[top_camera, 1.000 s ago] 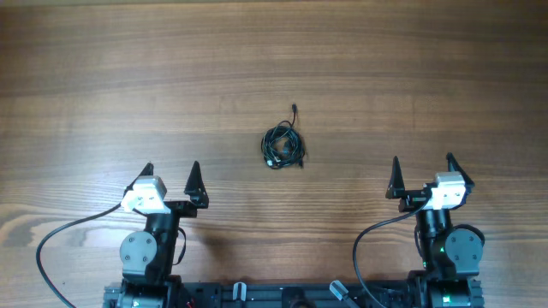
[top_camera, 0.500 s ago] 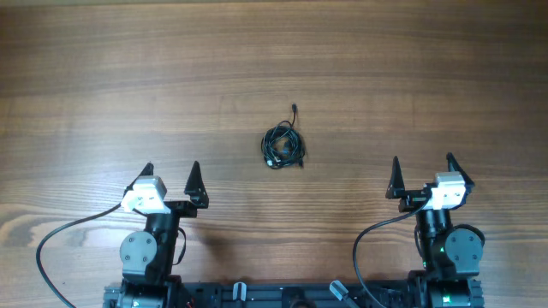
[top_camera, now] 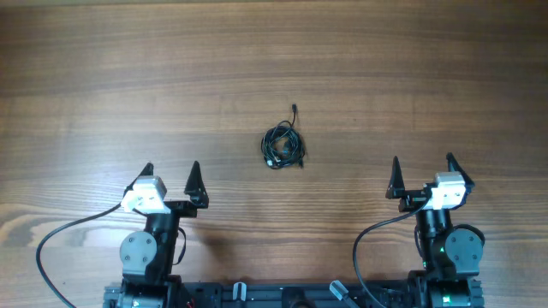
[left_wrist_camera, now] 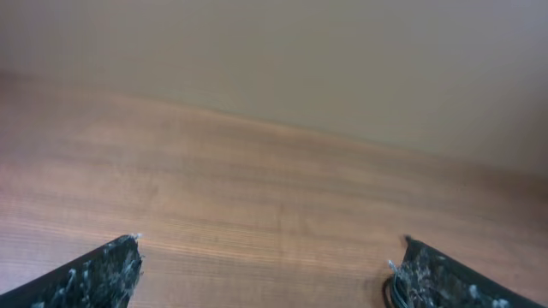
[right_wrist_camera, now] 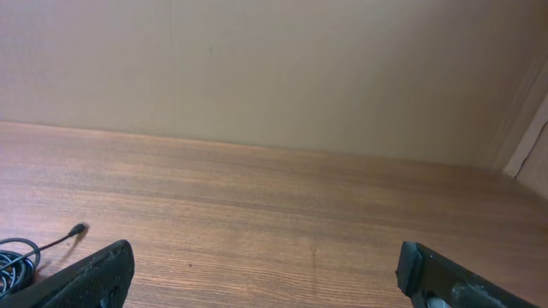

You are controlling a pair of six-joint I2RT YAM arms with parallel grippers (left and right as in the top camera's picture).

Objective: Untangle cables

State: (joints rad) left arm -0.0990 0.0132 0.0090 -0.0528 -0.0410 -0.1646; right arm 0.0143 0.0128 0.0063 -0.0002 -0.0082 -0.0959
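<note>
The cables (top_camera: 282, 145) lie as a small black tangle of thin cords near the table's middle, with one plug end sticking out toward the far side. Part of the tangle and a plug also show at the left edge of the right wrist view (right_wrist_camera: 26, 252). A bit of cord peeks beside the right fingertip in the left wrist view (left_wrist_camera: 396, 291). My left gripper (top_camera: 171, 178) is open and empty, near and to the left of the tangle. My right gripper (top_camera: 421, 174) is open and empty, near and to the right of it.
The wooden table (top_camera: 274, 68) fills the view. A thick black arm cable (top_camera: 64, 235) loops at the near left and another (top_camera: 372, 239) at the near right. A beige wall (right_wrist_camera: 274, 68) stands behind the table's far edge.
</note>
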